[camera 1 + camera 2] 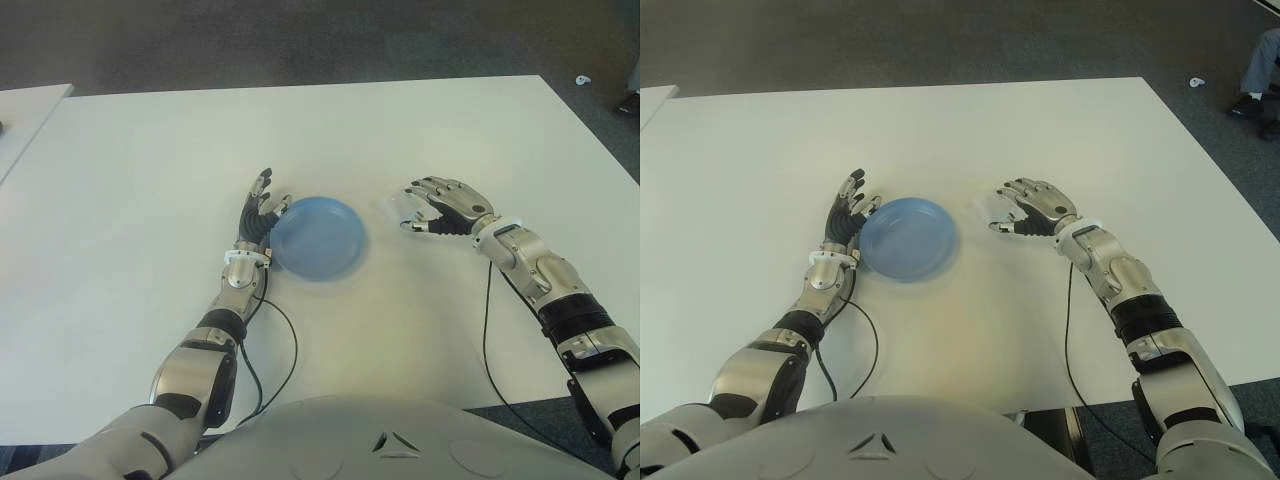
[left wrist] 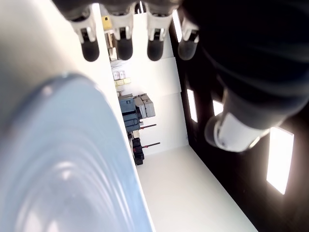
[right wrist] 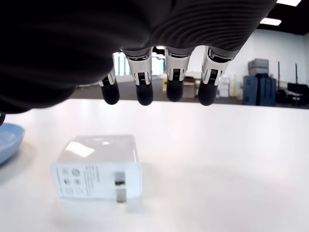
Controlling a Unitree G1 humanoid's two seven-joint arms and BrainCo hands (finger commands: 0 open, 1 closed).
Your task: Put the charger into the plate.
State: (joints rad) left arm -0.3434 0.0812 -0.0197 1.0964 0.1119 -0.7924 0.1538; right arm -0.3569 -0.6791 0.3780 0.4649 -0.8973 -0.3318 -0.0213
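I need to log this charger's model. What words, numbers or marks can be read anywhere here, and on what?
Charger: grey print and small round marks on its plug face, too small to read.
Plate: no text.
Table: no text.
Right hand above the charger: no readable marking.
Nothing legible anywhere.

Your right hand (image 1: 440,208) hovers palm-down just right of the plate (image 1: 318,238), fingers (image 3: 145,89) relaxed, holding nothing. Your left hand (image 1: 258,214) stands at its left rim, fingers extended.
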